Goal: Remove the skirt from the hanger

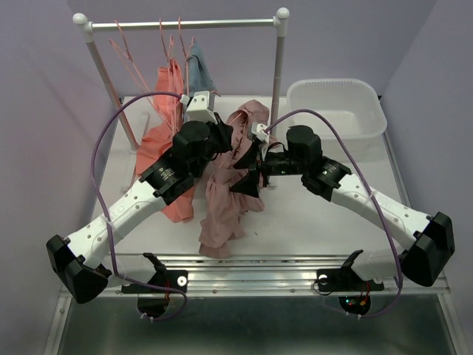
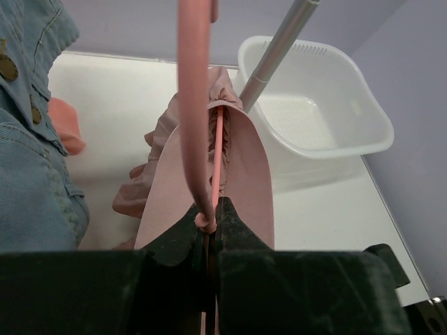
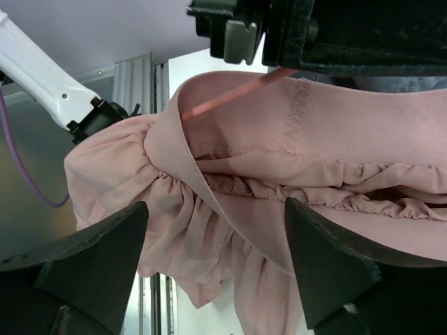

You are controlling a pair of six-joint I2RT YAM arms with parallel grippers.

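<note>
A dusty-pink ruffled skirt (image 1: pixel 225 200) hangs on a pink plastic hanger (image 2: pixel 193 112) and droops to the table between my two arms. My left gripper (image 2: pixel 209 218) is shut on the hanger's thin neck, with the skirt's waistband (image 2: pixel 241 174) draped over the bar just beyond. My right gripper (image 3: pixel 216 244) is open, its fingers (image 3: pixel 335 258) spread either side of the skirt's gathered waistband (image 3: pixel 293 188) without closing on it. In the top view the right gripper (image 1: pixel 247 166) is at the skirt's middle, close to the left gripper (image 1: pixel 225 137).
A clothes rack (image 1: pixel 185 24) stands at the back with pink hangers, a coral garment (image 1: pixel 166 140) and a denim garment (image 1: pixel 198 66). A white plastic basin (image 1: pixel 336 107) sits at the back right. The rack's right post (image 1: pixel 278 66) stands next to the skirt.
</note>
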